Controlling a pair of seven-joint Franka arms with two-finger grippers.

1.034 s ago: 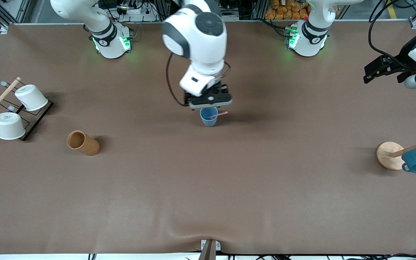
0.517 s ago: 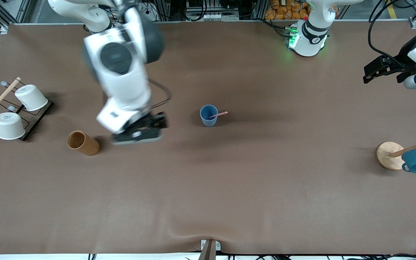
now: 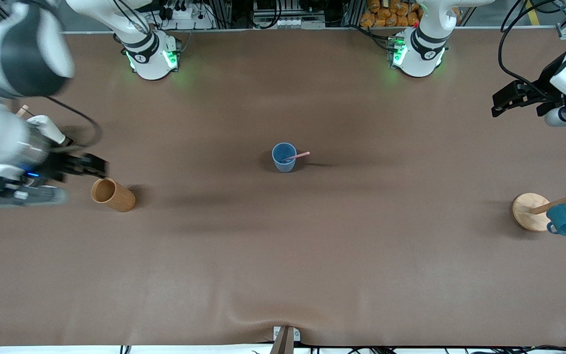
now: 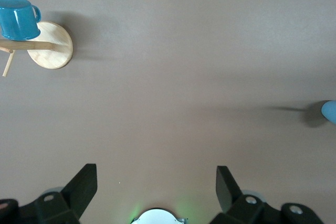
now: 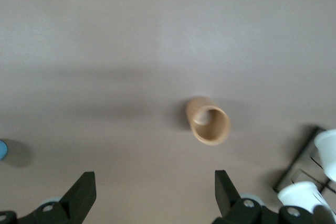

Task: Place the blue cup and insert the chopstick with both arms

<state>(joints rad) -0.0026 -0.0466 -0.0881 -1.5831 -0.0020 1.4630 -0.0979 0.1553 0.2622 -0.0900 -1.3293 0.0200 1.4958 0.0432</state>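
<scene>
The blue cup (image 3: 284, 157) is stood upright at the middle of the bench (image 3: 283, 255), open end up, so that the chopstick (image 3: 297, 156) can be leaned inside it; the pink stick is propped on the rim, its free end tilted toward the left arm's end. Both things are left untouched, which suggests the placing and inserting are done.

The right gripper (image 3: 84, 165) is held over the right arm's end of the bench, just beside a wooden tumbler (image 3: 112, 194) standing upright, with fingers (image 5: 81, 195) spread wide and nothing between them. The left gripper (image 3: 511, 97) is parked over the other end, fingers (image 4: 84, 186) likewise wide apart and empty.

Only the front view shows the chopstick in the cup. The left wrist view shows a teal mug (image 4: 18, 18) hung on a wooden stand (image 4: 51, 52), and just the cup's edge (image 4: 329, 112); the right wrist view shows the tumbler's hollow mouth (image 5: 210, 125) and white cups (image 5: 326, 153) on a rack.
</scene>
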